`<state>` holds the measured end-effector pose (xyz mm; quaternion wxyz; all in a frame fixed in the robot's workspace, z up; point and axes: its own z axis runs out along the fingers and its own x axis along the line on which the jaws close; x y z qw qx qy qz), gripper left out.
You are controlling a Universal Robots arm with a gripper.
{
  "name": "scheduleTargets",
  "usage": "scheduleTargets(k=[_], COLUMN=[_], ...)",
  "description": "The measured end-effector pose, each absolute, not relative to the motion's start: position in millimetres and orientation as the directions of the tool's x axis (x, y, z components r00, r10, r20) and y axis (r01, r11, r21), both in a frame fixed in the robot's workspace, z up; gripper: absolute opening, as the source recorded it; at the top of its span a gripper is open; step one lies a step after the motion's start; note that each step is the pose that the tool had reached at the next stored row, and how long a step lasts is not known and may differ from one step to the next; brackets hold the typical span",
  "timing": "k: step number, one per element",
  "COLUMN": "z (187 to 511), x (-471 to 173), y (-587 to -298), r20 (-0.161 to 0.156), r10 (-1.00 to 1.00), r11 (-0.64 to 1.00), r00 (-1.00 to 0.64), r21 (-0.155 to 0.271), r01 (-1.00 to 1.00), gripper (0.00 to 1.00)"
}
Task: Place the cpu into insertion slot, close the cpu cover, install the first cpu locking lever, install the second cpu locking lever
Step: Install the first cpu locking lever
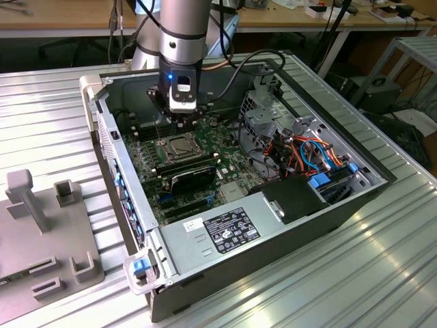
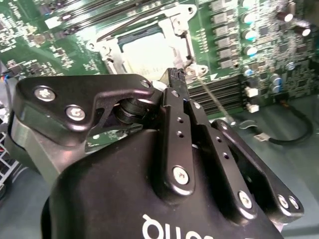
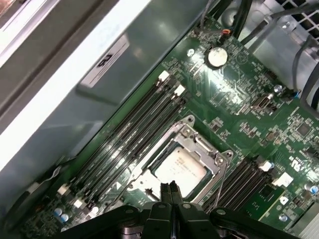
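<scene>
Jaws pressed together with nothing between them, and in both wrist views their tips hang right at the edge of the socket, close to a thin wire lever [image 2: 212, 98] that angles away from its corner.

Now where do we stand? The cpu [image 3: 180, 168] is down in the insertion slot [image 3: 160, 157], lying flat with its silvery top facing up, so we call that step done. The cpu cover [image 3: 199, 145] looks lowered too, its metal frame lying around the chip with the top showing through the window. That's two steps behind us, by our reading. The levers are the open question: the wire by the jaws seems to stand free of the board rather than tucked under a hook, so we judge the locking not finished. We cannot tell how the second lever sits.

On to the containers. The computer case [image 1: 355, 198] lies open on the ribbed metal table [image 1: 382, 273]. Inside it we have the green motherboard [image 1: 232, 164] carrying the socket, and rows of long black memory slots [image 3: 129, 134] beside it. A drive cage with orange and blue cables [image 1: 311, 152] sits toward the exterior view's right, and a labelled power supply [image 1: 229, 232] sits at the near end. On the exterior view's left, a grey fixture [image 1: 41, 232] rests on the table, well apart from the case.
</scene>
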<state>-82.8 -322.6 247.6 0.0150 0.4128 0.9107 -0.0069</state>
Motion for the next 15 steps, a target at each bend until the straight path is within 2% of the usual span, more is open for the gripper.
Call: scheduleTargets(k=[15], z=[247], x=[-120], y=[-322], r20=[-0.033], r10=[0.726], r11=[0.687], r00=[-0.687], r21=[0.000], r01=[0.727], gripper=[0.11])
